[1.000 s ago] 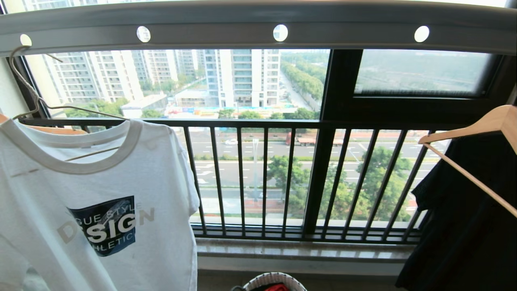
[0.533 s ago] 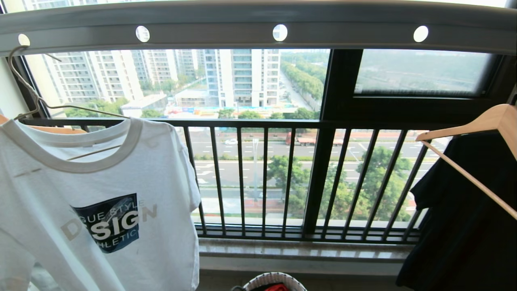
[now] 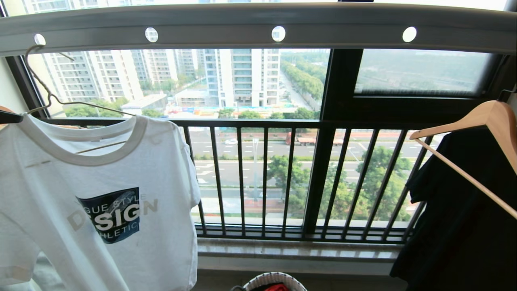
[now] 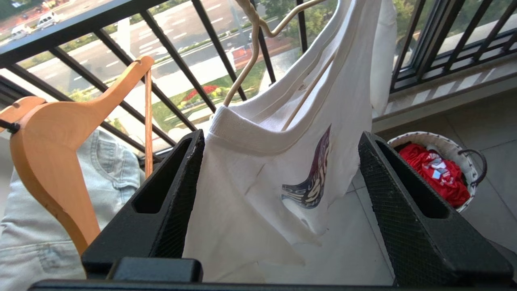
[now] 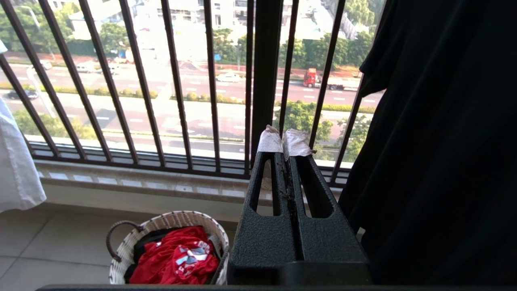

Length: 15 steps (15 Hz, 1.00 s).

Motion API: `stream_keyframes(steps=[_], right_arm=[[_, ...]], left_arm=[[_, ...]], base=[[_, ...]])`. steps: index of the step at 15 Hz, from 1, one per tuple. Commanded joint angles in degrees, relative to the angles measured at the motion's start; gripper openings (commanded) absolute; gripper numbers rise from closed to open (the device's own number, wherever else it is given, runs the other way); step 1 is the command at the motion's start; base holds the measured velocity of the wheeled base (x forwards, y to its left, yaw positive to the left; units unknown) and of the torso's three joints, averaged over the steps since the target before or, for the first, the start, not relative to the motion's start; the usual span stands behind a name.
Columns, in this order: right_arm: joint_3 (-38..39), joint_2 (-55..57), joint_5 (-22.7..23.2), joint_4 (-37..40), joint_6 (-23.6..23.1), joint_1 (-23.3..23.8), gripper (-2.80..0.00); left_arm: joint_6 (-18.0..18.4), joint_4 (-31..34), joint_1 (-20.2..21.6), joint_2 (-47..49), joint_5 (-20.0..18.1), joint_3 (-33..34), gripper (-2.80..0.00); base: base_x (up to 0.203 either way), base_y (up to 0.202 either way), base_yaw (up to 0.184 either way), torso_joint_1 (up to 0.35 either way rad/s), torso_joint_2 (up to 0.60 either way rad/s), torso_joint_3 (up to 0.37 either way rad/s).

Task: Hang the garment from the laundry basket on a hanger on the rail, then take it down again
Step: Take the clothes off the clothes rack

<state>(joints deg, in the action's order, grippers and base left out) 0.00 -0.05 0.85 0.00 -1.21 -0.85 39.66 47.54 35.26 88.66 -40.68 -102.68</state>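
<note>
The garment (image 3: 101,194), a white T-shirt with a dark blue chest logo, hangs on the thin cream hanger (image 3: 44,87), whose hook sits on the grey rail (image 3: 258,20) at its left end. My left gripper (image 4: 280,136) is open wide at the shirt's collar and shoulder, gripping nothing; the garment (image 4: 250,190) shows between its jaws. One of its black fingers (image 3: 10,117) pokes in at the head view's left edge. My right gripper (image 5: 282,143) is shut and empty, parked low beside a black garment. The laundry basket (image 3: 274,279) stands on the floor below, holding red cloth.
A black garment (image 3: 456,210) hangs on a wooden hanger (image 3: 484,117) at the rail's right end. Another wooden hanger (image 4: 60,141) with a pale garment (image 4: 32,226) hangs just left of the T-shirt. The black window railing (image 3: 258,178) runs behind everything.
The rail with its hung clothes has shifted: the T-shirt a little right, the black garment's hanger left. The window behind holds still. A black finger has appeared at the shirt's left shoulder.
</note>
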Motion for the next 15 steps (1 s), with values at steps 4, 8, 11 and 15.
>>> stream_keyframes(steps=[4,8,11,15], right_arm=[[0.0,0.0,0.0,0.0,0.0,0.0,-2.80],[0.0,0.1,0.0,0.0,0.0,0.0,-2.80],[0.0,0.1,0.0,0.0,0.0,0.0,-2.80],[0.0,0.0,0.0,0.0,0.0,0.0,-2.80]], left_arm=[[0.2,-0.8,1.6,9.5,-14.5,-4.7,0.00],[-0.6,-3.5,0.4,13.1,-18.6,-6.3,0.00],[-1.6,-5.3,-1.3,14.2,-19.7,-6.0,0.00],[-2.1,-5.3,-4.4,14.4,-19.6,-6.0,0.00]], base=[[0.000,0.000,0.000,0.000,0.00,0.000],[0.000,0.000,0.000,0.000,0.00,0.000],[0.000,0.000,0.000,0.000,0.00,0.000],[0.000,0.000,0.000,0.000,0.00,0.000]])
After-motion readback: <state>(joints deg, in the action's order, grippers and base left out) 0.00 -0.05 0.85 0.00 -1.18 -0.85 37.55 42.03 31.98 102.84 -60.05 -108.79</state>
